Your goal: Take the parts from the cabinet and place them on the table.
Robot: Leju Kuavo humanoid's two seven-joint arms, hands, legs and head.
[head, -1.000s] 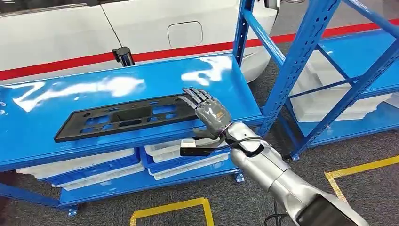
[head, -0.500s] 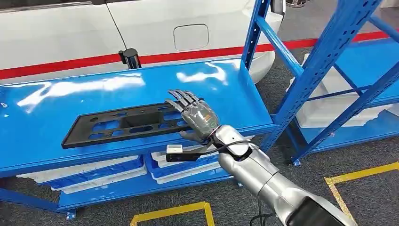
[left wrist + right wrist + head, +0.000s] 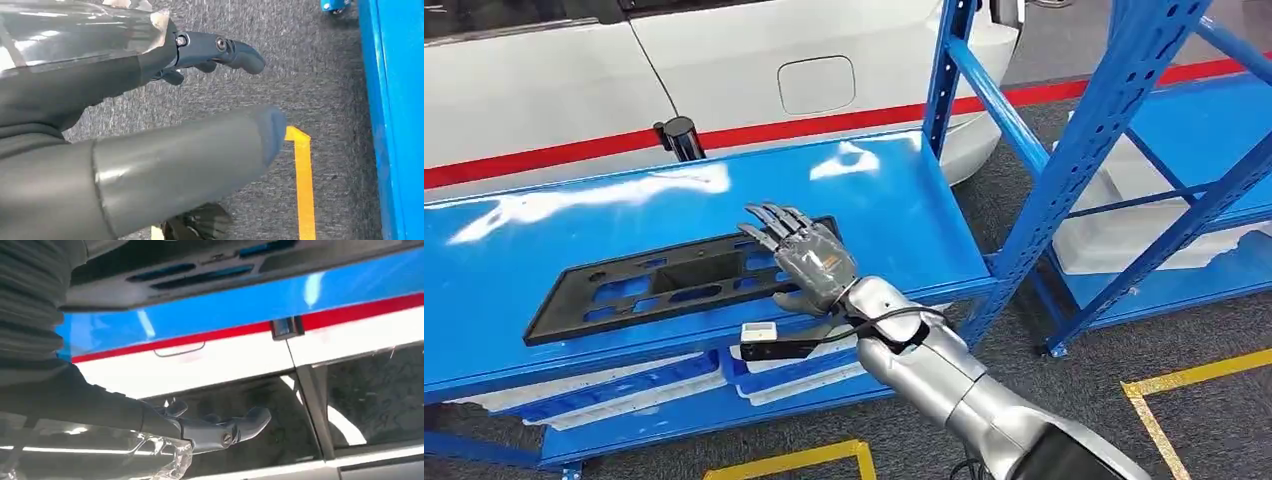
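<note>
The right hand [image 3: 809, 262] is reaching over the near end of the black panel [image 3: 664, 282], fingers spread wide and flat, gripping nothing so far as I can tell. The panel is lying flat on the blue shelf [image 3: 904, 215], toward its front edge. The left hand [image 3: 210, 50] is hanging open near the shelf's foot. Judging from this, nothing is lifted yet; the whole carry is remaining.

You will find no text, label, brand, number or sign that can be read in any of the views.
</note>
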